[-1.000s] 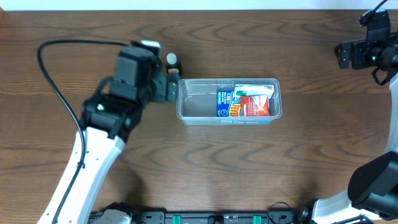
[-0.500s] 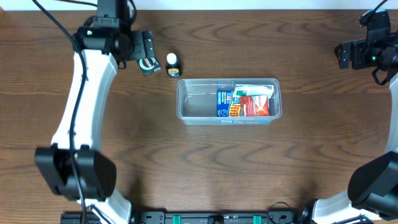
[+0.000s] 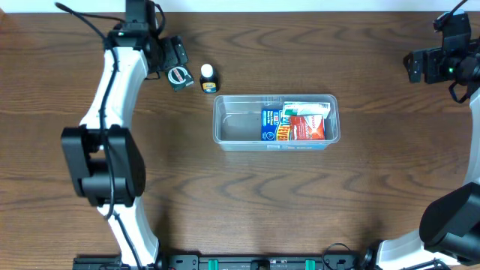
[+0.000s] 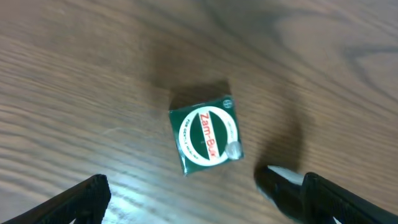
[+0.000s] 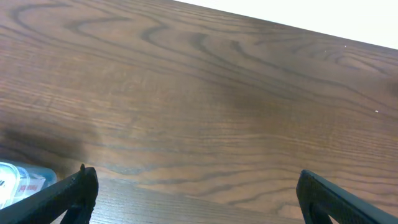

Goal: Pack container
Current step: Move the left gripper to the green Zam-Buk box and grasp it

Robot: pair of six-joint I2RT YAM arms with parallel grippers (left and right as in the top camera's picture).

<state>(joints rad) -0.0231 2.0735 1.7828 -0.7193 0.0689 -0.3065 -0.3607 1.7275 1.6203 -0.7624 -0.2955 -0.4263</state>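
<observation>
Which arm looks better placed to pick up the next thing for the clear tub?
Probably left. The left hand, open, hovers right over the small green box near the container. The right hand, also open, sits far off across the table.

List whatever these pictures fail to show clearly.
- Overhead: the small bottle near the container is too small for its label to be read.
- Overhead: the packets overlap, so their number is unclear.
- Left wrist: the green box is blurred, and glare covers the end of its name.
- Right wrist: a blue-and-white object is cut off by the left edge.
</observation>
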